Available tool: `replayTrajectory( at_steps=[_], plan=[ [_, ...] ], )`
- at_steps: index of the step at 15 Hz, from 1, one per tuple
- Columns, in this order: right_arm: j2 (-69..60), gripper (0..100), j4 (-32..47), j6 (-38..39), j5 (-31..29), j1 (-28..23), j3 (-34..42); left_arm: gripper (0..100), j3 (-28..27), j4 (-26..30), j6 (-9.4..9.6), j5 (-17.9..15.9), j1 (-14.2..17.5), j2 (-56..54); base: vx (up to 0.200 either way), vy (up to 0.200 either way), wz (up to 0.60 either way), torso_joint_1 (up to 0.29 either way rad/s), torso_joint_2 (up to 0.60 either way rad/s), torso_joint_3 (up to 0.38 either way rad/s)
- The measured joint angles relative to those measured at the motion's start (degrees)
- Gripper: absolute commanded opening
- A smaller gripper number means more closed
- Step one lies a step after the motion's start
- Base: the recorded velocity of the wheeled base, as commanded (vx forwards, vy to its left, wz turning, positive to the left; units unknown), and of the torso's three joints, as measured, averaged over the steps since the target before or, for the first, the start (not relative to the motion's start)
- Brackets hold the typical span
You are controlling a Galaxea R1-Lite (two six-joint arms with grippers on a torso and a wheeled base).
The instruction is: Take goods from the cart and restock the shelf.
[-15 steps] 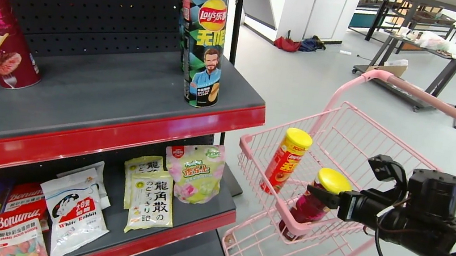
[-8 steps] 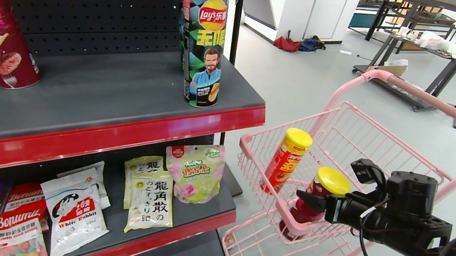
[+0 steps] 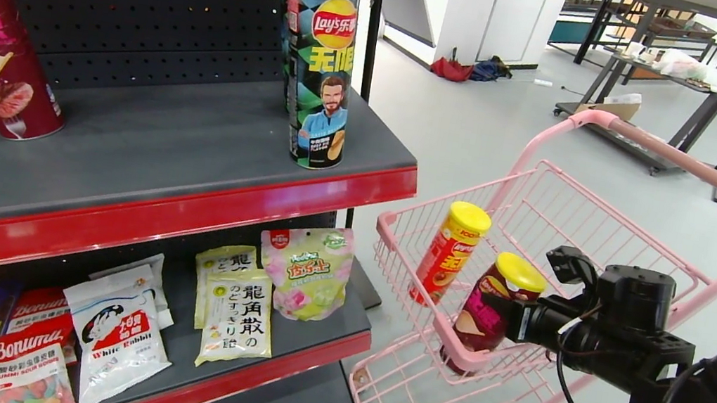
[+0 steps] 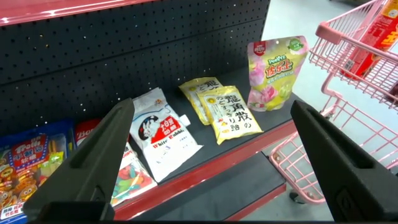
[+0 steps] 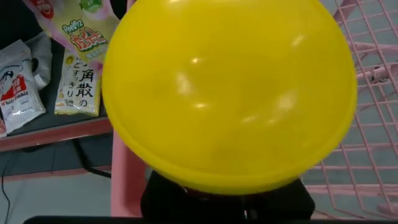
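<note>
**Maroon cylindrical crisp can with a yellow plastic lid is now being gripped, still resting in the cart**

The maroon can (image 3: 488, 310) sits in the front corner of the pink wire shopping cart (image 3: 459, 191). It leans with its lid tipped away from the shelf, and its base is still below the basket rim. The right gripper (image 3: 504, 309) has its fingers closing around the can's upper body, just under the lid. In the right wrist view that lid (image 5: 230, 93) sits directly in front of the camera.

Half a second ago the can leaned a little more, with the fingers only reaching its side. A second ago the arm was farther back and higher. Now the can is less tilted, and its printed side shows, so I judge the grasp is taking hold and the lift has not yet begun.

The slim yellow-and-red can (image 3: 450, 254) beside it has not shifted. Ahead lies the carry to the grey upper shelf board with a red front edge (image 3: 160, 150).

The left gripper (image 4: 211, 112) hangs before the lower shelf, fingers spread wide and holding nothing.
</note>
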Motion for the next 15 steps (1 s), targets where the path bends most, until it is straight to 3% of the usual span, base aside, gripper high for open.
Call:
replayTrajectory(
  at_steps=[6, 13, 15],
  plan=[
    [-2.3, 0, 1.2, 0.0, -0.8, 0.0, -3.1, 100, 0.0, 0.0, -0.02, 0.0, 0.0, 0.0, 0.000, 0.000, 0.00, 0.000, 0.00, 0.000],
    [-21.8, 0, 21.4, -3.4, -1.4, 0.8, -12.6, 100, 0.0, 0.0, 0.00, 0.0, 0.0, 0.0, 0.000, 0.000, 0.00, 0.000, 0.00, 0.000],
    [-29.6, 0, 26.6, -5.2, -4.6, 0.3, -13.8, 100, 0.0, 0.0, -0.05, 0.0, 0.0, 0.0, 0.000, 0.000, 0.00, 0.000, 0.00, 0.000]
  ],
)
